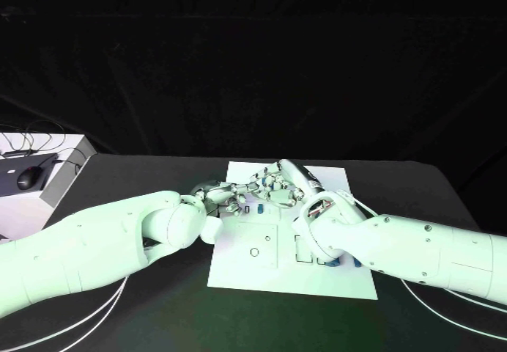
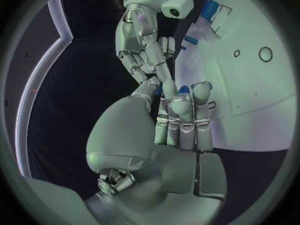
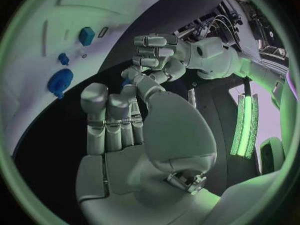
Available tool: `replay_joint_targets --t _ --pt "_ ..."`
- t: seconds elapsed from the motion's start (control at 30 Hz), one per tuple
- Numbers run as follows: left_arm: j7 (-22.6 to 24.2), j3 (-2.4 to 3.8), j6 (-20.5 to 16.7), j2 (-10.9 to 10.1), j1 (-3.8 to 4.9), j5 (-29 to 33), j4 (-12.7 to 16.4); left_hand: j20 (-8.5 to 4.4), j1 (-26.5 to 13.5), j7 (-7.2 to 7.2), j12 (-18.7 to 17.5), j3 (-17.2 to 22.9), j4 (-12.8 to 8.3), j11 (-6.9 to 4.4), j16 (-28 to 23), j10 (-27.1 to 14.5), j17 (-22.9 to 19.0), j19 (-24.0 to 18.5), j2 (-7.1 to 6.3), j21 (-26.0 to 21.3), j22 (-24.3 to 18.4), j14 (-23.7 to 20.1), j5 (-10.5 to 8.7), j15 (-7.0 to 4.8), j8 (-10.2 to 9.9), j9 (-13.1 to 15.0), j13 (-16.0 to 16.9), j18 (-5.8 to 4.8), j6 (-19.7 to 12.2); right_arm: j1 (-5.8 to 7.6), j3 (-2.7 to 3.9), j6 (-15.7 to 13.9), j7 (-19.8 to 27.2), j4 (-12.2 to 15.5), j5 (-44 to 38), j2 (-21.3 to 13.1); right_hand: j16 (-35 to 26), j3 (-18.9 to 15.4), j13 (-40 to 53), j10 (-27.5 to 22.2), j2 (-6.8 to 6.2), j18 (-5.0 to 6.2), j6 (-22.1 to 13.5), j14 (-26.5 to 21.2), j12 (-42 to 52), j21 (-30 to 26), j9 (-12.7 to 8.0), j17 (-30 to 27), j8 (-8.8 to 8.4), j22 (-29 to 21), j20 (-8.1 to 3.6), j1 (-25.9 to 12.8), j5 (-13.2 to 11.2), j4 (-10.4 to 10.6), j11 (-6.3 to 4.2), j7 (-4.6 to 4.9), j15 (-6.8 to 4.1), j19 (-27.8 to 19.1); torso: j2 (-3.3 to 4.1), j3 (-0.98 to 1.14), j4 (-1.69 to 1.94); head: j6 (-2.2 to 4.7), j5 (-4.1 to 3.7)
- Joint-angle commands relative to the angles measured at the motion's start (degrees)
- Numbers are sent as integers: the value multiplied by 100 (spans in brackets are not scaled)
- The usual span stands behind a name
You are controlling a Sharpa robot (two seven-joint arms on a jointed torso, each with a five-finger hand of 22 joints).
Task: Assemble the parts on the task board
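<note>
Here both hands meet over the far half of the task board [image 1: 291, 282], the white plate lying in the middle of the black table [image 1: 423, 191]. The left hand [image 1: 224, 193] and the right hand [image 1: 283, 187] are fingertip to fingertip, and a small blue part [image 2: 183, 89] shows between the left fingers [image 2: 181, 117], which are drawn together around it. The right wrist view shows a blue piece at the same meeting point, with the right fingers [image 3: 109, 120] curled in close; whether the right hand also grips the part or only touches it, I cannot tell.

Other blue parts [image 3: 60, 81] stand seated in the board on its right-arm side, clear of the hands, and a round hole [image 1: 255, 251] sits open nearer the robot than the hands.

Judging by this, the step is a hand-to-hand pass or a regrasp above the board. The risk is the part slipping out if one hand lets go before the other has a firm pinch; it is small and would likely bounce off the board onto the table. Crowded fingers could also twist it, leaving it misaligned for its socket.
</note>
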Motion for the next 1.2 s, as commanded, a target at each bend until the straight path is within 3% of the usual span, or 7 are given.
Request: replay_joint_targets --t 0.03,0.23,0.47,0.73,0.8,1.2 --pt "-20 1 240 6 -6 -38 39 -11 24 -131 25 -8 30 -2 -28 -35 -10 -47 25 -28 -8 -48 20 5 73 10 2 12 154 0 4 45 99 -14 -72 -16 -3 78 13 20 14 -85 108 40 -42 26 10 10 4 448 -8 -62 74 -17 -18 168 4 -52 1 -1 1 -2 1" --pt "-59 1 345 3 -7 -99 44 3 -75 -107 -12 -148 118 35 -108 -115 -107 -123 -29 -115 -92 -117 22 35 21 -2 -12 19 72 -1 4 130 160 -15 -68 -23 -20 169 34 11 62 -77 54 26 -66 18 8 16 -41 442 2 -125 150 -9 -4 194 14 -72 3 -1 2 -5 0" --pt "-125 1 470 -1 -9 -171 46 74 -232 -3 19 -670 315 122 -148 -279 -204 -212 -115 -219 -182 -236 19 105 -103 -9 1 60 -62 -1 4 212 255 -3 -63 -34 -37 338 63 -5 91 -62 29 4 -91 -1 11 23 -86 435 18 -187 172 4 8 213 26 -98 1 -2 1 -16 2" --pt "-165 1 515 -16 -10 -223 23 121 -159 19 81 -1199 468 140 -103 -327 -265 -213 -60 -225 -178 -276 20 121 -154 -6 -27 105 -56 -2 4 274 299 5 -61 -53 -42 402 75 -4 108 -58 49 -4 -102 1 16 27 -80 433 22 -215 166 20 6 205 28 -107 0 0 0 -32 -8" --pt "-175 1 526 -22 -10 -236 20 134 -75 26 103 -1439 523 145 -73 -345 -303 -214 4 -228 -175 -290 25 127 -170 -6 -59 117 -57 -3 4 284 307 6 -60 -61 -41 403 75 -6 107 -58 51 -5 -106 -3 16 30 -77 432 22 -222 162 25 6 204 27 -110 3 -1 1 -34 -11" --pt "-176 2 520 -57 -13 -285 -16 158 40 40 167 -1729 578 170 -47 -432 -433 -229 81 -258 -178 -364 33 148 -114 15 -123 129 -74 -3 4 417 331 5 -54 -99 -44 408 84 -7 101 -59 50 -16 -114 -5 17 35 -70 430 23 -215 142 20 6 203 29 -121 -1 -2 0 -53 -13"
